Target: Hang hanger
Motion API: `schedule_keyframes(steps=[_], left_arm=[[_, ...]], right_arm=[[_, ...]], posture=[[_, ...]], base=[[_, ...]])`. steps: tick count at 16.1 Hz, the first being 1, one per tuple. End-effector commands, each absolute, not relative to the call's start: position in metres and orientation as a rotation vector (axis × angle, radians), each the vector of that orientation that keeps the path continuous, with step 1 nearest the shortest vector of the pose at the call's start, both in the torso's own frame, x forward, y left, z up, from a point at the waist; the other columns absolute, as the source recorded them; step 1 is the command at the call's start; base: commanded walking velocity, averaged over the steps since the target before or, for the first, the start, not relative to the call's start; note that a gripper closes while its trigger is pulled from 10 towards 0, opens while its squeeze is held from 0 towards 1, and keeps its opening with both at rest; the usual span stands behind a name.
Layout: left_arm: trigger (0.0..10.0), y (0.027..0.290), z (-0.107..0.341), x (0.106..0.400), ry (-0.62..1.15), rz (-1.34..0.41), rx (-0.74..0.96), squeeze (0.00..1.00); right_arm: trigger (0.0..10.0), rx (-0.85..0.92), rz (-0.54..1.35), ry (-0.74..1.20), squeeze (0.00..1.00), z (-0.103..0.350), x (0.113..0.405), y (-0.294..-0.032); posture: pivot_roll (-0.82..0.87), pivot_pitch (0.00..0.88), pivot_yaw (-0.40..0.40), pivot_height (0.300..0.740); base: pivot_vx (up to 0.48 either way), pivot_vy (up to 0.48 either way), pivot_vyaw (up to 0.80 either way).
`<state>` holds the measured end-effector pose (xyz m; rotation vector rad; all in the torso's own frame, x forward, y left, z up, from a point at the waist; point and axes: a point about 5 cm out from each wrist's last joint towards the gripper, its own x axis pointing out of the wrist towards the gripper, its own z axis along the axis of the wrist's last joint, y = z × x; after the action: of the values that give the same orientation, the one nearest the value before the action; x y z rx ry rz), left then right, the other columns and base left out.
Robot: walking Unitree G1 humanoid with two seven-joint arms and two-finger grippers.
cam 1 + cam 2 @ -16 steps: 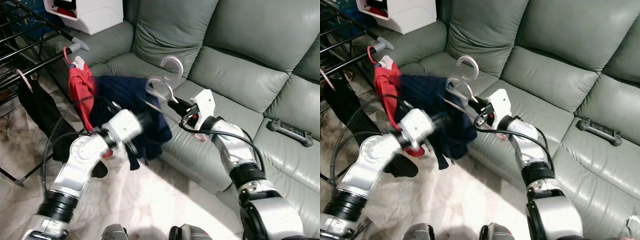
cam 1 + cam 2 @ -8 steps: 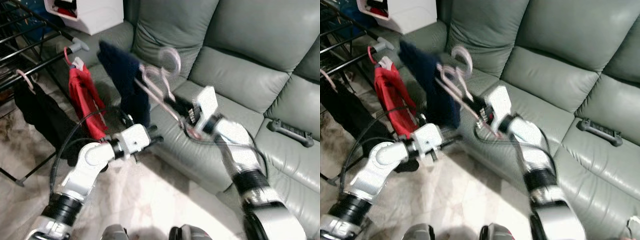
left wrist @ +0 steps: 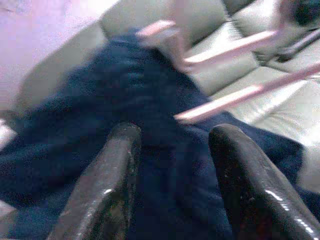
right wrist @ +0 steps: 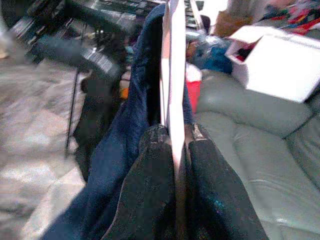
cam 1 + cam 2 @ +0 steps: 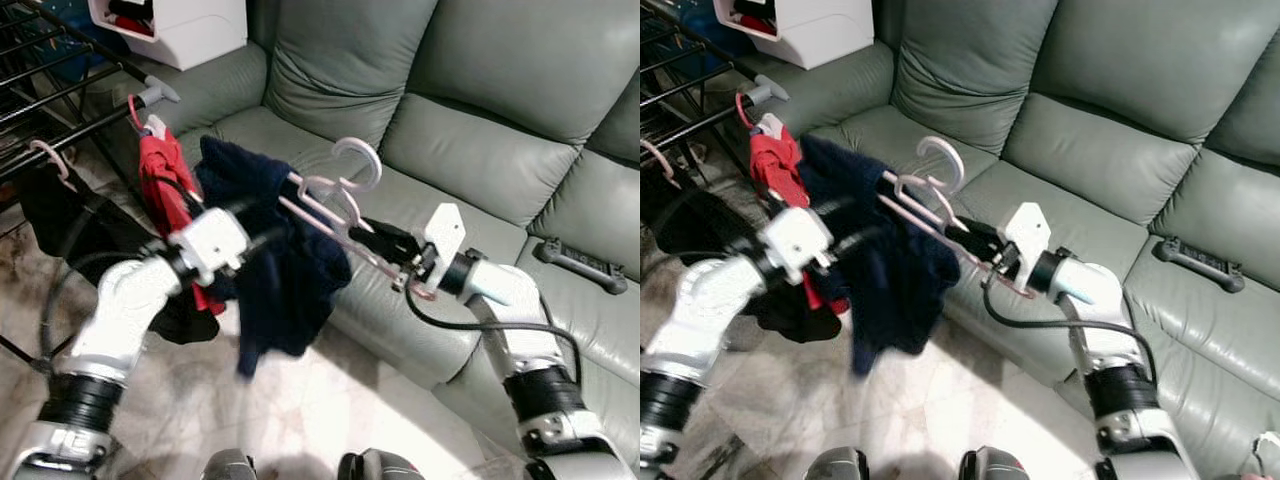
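Between right gripper [image 4: 172, 137] fingers, pink hanger [image 5: 330, 205]

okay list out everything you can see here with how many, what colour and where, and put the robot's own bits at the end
Hanger: one, pink, held out over the sofa's front edge, carrying the dark garment.
Garment: one, navy, draped on the hanger, hanging down toward the floor.
Red garment: one, red, on its own hanger on the rack.
Black garment: one, black, hanging on the rack beside the red one.
Drying rack: one, black bars, on the robot's left.
Sofa: one, grey-green, ahead.
Bar-shaped handle: one, black, on the sofa seat at right.
Box: one, white, on the sofa arm.
Floor: pale marble.
Left tool: open, against the navy garment.
Right tool: shut on the hanger.
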<state>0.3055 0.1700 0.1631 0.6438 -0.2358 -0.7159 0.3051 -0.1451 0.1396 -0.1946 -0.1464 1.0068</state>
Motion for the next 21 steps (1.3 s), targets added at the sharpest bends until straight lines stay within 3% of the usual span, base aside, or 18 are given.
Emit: schedule_keyframes(steps=[1, 7, 11, 13, 14, 15, 17, 21], left_arm=[[10.0, 0.178, 0.177, 0.310, -0.280, -0.680, 0.674, 1.00], [10.0, 0.195, 0.181, 0.307, -0.251, -0.709, 0.767, 1.00], [10.0, 0.202, 0.149, 0.294, -0.125, -0.961, 0.969, 1.00], [10.0, 0.202, 0.147, 0.295, -0.087, -1.009, 0.970, 1.00], [10.0, 0.202, 0.146, 0.297, -0.065, -1.039, 0.968, 0.78], [7.0, 0.202, 0.144, 0.300, -0.042, -1.061, 0.986, 0.00], [0.0, 0.203, 0.141, 0.311, -0.015, -1.069, 1.036, 0.00], [0.0, 0.202, 0.133, 0.316, 0.034, -1.106, 1.053, 0.00]], right_arm=[[10.0, -0.197, 1.072, -0.172, 0.00, 0.148, 0.300, -0.143], [10.0, -0.294, 1.145, -0.074, 0.00, 0.141, 0.299, -0.164], [10.0, -0.395, 1.234, -0.020, 0.00, 0.140, 0.296, -0.172], [10.0, -0.407, 1.244, -0.025, 0.00, 0.141, 0.297, -0.172], [10.0, -0.410, 1.249, -0.036, 0.00, 0.142, 0.297, -0.170], [10.0, -0.413, 1.255, -0.044, 0.00, 0.142, 0.298, -0.167], [10.0, -0.444, 1.290, -0.058, 0.00, 0.139, 0.296, -0.159], [10.0, -0.491, 1.326, -0.084, 0.00, 0.132, 0.289, -0.148]], posture=[[-0.03, 0.041, -0.003, 0.740], [-0.02, 0.045, -0.008, 0.740], [-0.02, 0.051, -0.005, 0.740], [-0.01, 0.047, -0.002, 0.740], [-0.01, 0.043, 0.002, 0.740], [-0.01, 0.037, 0.006, 0.740], [-0.02, 0.026, 0.004, 0.740], [-0.03, 0.002, 0.004, 0.740]], base=[[0.000, 0.000, 0.00], [0.000, 0.000, 0.00], [0.000, 0.000, 0.00], [0.000, 0.000, 0.00], [0.000, 0.000, 0.00], [0.000, 0.000, 0.00], [0.000, 0.000, 0.00], [0.000, 0.000, 0.00]])
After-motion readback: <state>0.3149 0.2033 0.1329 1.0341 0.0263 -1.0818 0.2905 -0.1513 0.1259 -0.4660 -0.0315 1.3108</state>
